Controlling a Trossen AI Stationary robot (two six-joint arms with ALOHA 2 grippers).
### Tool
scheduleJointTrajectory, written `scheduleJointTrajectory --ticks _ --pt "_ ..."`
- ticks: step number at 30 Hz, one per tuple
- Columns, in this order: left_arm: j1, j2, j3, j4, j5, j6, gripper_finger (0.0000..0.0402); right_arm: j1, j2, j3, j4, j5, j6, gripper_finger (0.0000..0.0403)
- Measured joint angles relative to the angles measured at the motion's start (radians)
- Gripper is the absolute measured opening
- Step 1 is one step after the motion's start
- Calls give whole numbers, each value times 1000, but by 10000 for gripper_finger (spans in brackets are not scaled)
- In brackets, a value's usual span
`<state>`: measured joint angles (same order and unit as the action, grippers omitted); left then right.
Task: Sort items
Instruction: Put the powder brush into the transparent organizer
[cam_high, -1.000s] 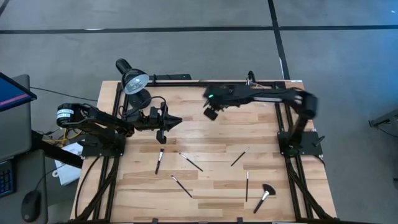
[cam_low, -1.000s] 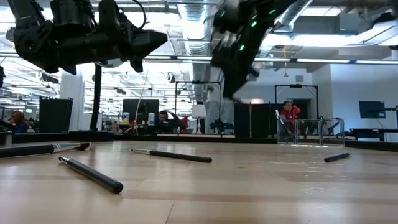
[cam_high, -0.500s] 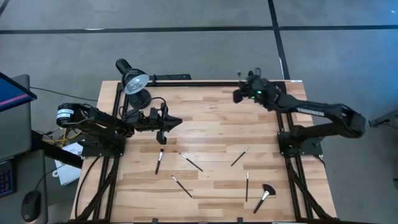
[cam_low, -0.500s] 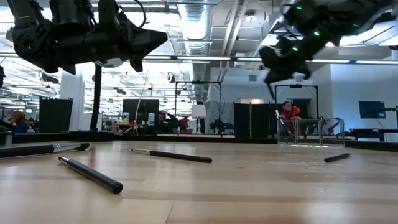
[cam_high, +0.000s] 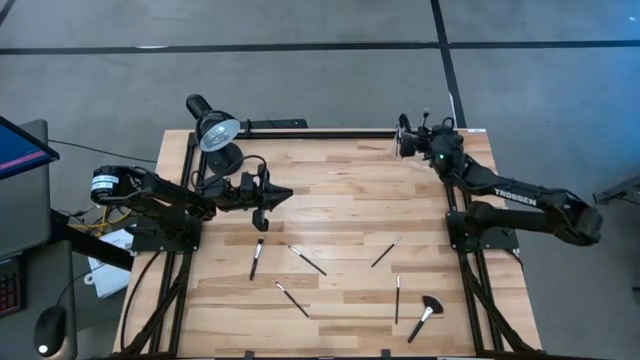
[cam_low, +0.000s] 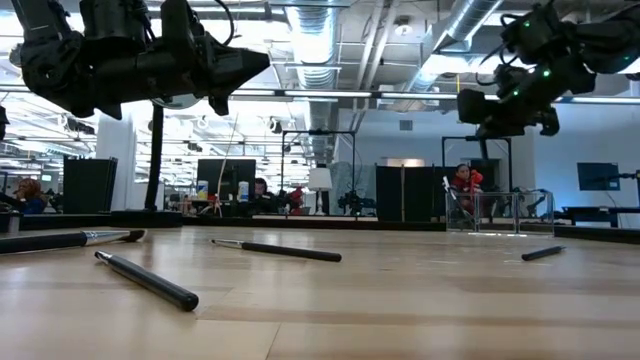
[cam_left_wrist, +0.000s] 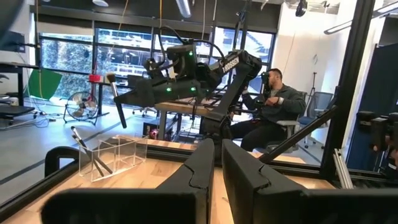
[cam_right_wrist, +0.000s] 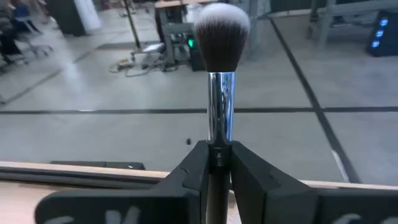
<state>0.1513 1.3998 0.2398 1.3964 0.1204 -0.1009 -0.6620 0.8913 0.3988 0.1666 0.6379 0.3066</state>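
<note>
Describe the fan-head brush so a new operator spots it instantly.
Start at the wooden table in the high view and go to its near edge on the right arm's side. The fan brush lies there, beside a slim brush. It alone has a wide black fan head.

Open-plan robotics lab, exposed ceiling ducts (cam_low: 330, 40) and strip lights, grey concrete floor (cam_high: 300, 80), monitors (cam_low: 225, 175) on far desks (people seated there), wooden table (cam_high: 330, 190) on black frame
</note>
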Motion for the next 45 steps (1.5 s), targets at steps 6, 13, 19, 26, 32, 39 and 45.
scheduleJointTrajectory --ticks 6,13,19,26,32,39,45 --pt "0 0 0 2 -2 18 30 -19 66 -15 103 -32 -23 40" --pt "2 0 0 4 -16 18 30 -28 190 -15 271 -39 -54 44" --pt "2 0 0 4 -15 18 30 -55 286 -15 316 -63 -53 40" --pt "2 0 0 4 -15 18 30 -54 342 -15 394 -63 -68 45" --pt "2 0 0 4 -15 18 30 -54 374 -15 418 -63 -73 40" --pt "2 0 0 2 -15 18 30 -54 343 -15 412 -52 -105 44" --pt "-5 0 0 -4 -15 14 30 -34 230 -15 220 80 -64 35"
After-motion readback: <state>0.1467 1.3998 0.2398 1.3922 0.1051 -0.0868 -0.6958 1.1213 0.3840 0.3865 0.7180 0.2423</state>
